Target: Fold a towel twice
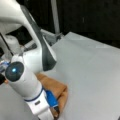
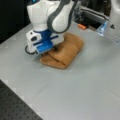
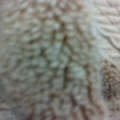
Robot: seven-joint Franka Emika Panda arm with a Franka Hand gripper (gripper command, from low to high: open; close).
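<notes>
The orange-brown towel [image 2: 68, 48] lies bunched into a thick folded bundle on the grey table [image 2: 82, 87], with rounded folds along its near side. In a front view the towel [image 1: 61, 91] shows partly behind the arm. My gripper [image 2: 48, 51] is down on the bundle's left end, its fingertips buried in the cloth. From the other side, the gripper [image 1: 56, 111] with its blue hand sits low at the towel's edge. The wrist view is filled by fuzzy terry loops of the towel [image 3: 60, 60], very close to the lens, and no fingers show there.
A small orange object [image 2: 81, 26] and a clear bluish item [image 2: 102, 27] lie at the table's far edge. A metal post [image 1: 55, 17] rises behind the table. A dark perforated board [image 2: 15, 105] borders the table's near left corner.
</notes>
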